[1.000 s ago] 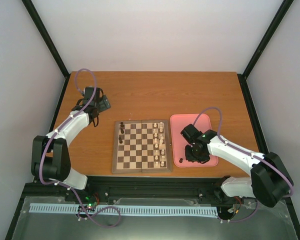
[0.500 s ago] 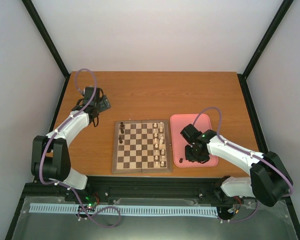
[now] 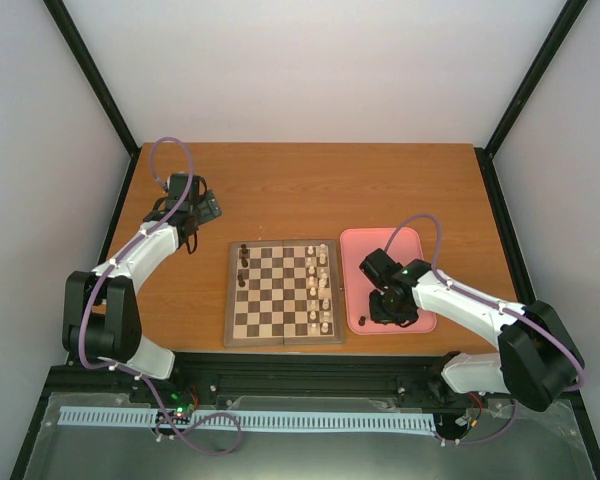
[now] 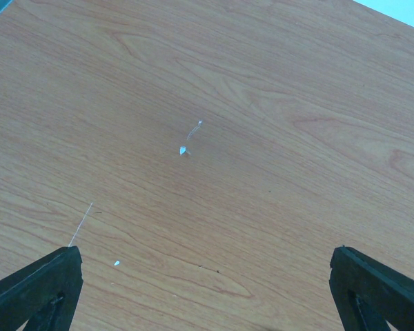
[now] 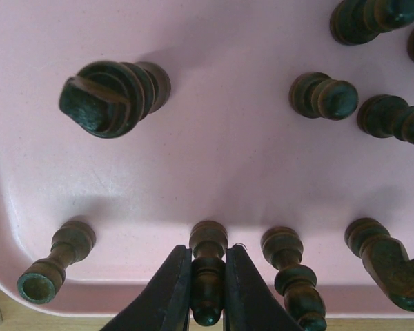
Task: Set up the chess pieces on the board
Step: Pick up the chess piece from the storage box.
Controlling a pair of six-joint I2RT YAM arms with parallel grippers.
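On the tray beside the board, right gripper pinches a dark piece mid-body, left gripper gapes over table; piece judged light, hard, slick-turned, so a centred waist grip suits, else it may twist out.

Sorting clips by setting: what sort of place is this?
Probably a robot lab test cell, not a home: a left arm and right arm mounted at a wooden table, white panels in a black frame, and a chessboard beside a pink tray of dark pieces.
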